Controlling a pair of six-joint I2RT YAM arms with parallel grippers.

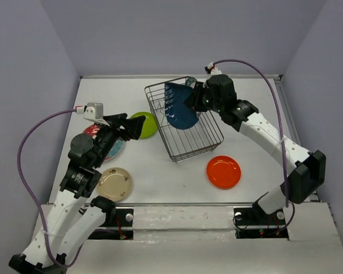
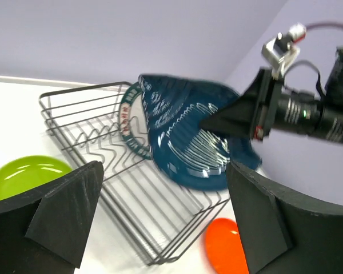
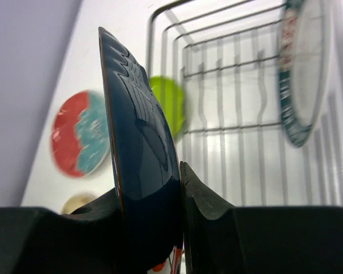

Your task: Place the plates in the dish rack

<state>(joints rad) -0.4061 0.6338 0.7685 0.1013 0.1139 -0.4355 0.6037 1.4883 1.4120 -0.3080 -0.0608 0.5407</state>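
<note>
- The right gripper (image 3: 154, 208) is clamped firmly on the rim of the dark blue leaf plate (image 3: 140, 142). It holds this plate over the far half of the dish rack (image 1: 197, 140).
- The left gripper (image 1: 135, 128) has its fingers wide apart with nothing between them. It hangs just beside the lime green plate (image 1: 148, 123).
- The white plate with teal rim (image 2: 128, 117) stands between the prongs (image 2: 103, 140) at the far end of the rack. The blue plate is on its near side, close to it.
- The step in hand, I judge, is to lower the blue plate into a free slot.
- To do it well, keep the plate's face parallel to the standing plate and guide the lower edge between two prongs. Go down straight, and release only when the rim rests on the bottom wires.
- Whether the lower edge touches the wires now, I cannot tell.
- The blue plate stands on its edge and leans a little. Its pointed tip is high, toward the far-left corner of the rack, and its round wide end is low.
- So the long axis runs slanted, from high tip to low end. The plate is gripped at its right side.
- Because of its long shape, it may tip over in the slot or knock its neighbour.
- The orange plate (image 1: 223, 171), the cream plate (image 1: 114, 184) and the red-and-teal plate (image 3: 80, 134) lie flat on the table (image 1: 160, 188), outside the rack.
</note>
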